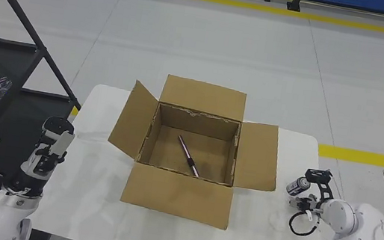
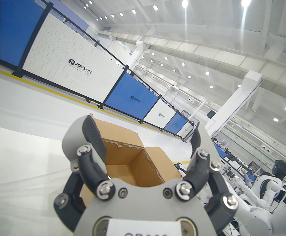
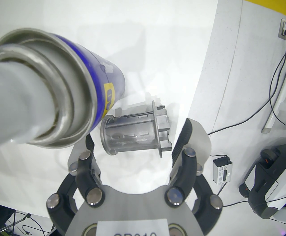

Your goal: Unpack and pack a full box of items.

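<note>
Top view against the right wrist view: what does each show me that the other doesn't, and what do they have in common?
The top view gives the open cardboard box with a pen lying inside. The right wrist view gives a grey plastic part lying on its side under the open right hand, and a small grey unit on the floor. Both show the spray can and the white table.
</note>
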### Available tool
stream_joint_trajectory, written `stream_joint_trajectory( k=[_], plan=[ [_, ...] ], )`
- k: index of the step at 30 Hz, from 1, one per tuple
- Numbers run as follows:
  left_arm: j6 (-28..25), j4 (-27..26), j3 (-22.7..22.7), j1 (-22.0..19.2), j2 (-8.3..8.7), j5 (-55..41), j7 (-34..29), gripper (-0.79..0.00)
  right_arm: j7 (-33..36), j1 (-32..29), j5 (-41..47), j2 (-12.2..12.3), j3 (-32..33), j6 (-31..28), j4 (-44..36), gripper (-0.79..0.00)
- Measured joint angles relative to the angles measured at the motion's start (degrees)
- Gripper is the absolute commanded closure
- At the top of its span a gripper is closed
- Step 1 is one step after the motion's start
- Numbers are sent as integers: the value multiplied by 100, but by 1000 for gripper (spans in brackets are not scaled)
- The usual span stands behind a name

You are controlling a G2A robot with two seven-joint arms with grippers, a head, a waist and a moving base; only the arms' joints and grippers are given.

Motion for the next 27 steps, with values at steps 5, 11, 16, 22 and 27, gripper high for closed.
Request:
stream_joint_trajectory(
  k=[5, 11, 16, 22, 27],
  plan=[
    [0, 0, 0, 0, 0, 0, 0, -785, -9, -57, 61, 41, 1, 46, -75, -265],
    [0, 0, 0, 0, 0, 0, 0, -785, -12, -145, 145, 94, 37, 98, -250, -225],
    [0, 0, 0, 0, 0, 0, 0, -785, -43, -323, 319, 140, 145, 110, -606, -219],
    [0, 0, 0, 0, 0, 0, 0, -785, 82, -696, 457, 209, 393, 253, -1458, -212],
    [0, 0, 0, 0, 0, 0, 0, -785, 414, -1013, 465, 273, 596, 339, -2440, -200]
  ],
)
